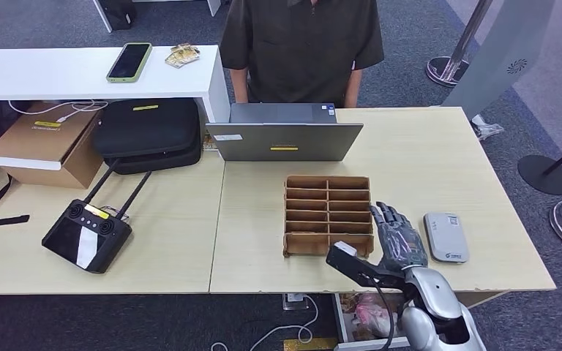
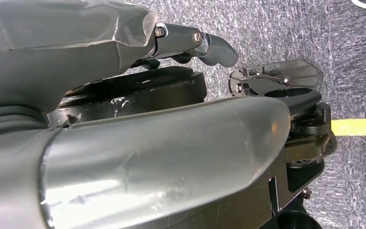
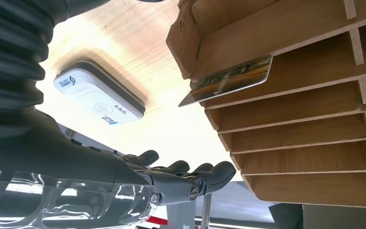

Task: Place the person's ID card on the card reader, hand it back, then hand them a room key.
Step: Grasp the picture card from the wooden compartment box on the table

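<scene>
Currently logged, big to small: light wooden table (image 1: 439, 168) with person (image 1: 300, 44) standing behind it, open laptop (image 1: 285, 135) at far edge, brown slotted organizer (image 1: 328, 213) mid-table holding a room key card (image 3: 228, 81) poking out of one slot. Right hand (image 1: 397, 238) hovered between organizer and card reader (image 1: 446, 236), fingers (image 3: 190, 174) spread, holding nothing. Left hand (image 2: 124, 119) hung over carpet; couldn't tell its state.

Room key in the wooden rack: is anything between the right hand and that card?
Nothing visible. The right hand is open beside the rack, between it and the card reader; the card sticks out of its slot on the hand's side.
</scene>
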Available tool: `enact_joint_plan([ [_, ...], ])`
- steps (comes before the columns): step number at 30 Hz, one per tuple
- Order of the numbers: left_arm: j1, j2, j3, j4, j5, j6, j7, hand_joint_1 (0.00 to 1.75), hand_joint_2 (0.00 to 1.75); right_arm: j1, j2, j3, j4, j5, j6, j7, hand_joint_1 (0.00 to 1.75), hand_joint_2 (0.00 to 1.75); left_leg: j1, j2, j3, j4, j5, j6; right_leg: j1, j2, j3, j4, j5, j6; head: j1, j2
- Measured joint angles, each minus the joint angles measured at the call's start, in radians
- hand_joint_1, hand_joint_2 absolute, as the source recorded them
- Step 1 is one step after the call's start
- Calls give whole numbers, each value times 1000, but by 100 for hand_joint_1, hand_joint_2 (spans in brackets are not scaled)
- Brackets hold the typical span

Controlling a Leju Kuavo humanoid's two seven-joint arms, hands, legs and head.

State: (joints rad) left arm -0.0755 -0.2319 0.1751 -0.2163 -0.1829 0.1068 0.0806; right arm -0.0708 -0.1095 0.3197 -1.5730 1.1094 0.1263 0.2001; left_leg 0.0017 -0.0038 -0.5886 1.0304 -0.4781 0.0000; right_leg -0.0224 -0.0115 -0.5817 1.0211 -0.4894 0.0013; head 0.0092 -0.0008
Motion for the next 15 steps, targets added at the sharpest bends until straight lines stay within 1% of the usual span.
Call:
enact_joint_plan([
  [15,0,0,0,0,-9,0,7,0,0,7,0,0,-1,-5,-10,-1,0,175,0,0,0,0,0,0,0,0,0,0,0,0,0,0],
])
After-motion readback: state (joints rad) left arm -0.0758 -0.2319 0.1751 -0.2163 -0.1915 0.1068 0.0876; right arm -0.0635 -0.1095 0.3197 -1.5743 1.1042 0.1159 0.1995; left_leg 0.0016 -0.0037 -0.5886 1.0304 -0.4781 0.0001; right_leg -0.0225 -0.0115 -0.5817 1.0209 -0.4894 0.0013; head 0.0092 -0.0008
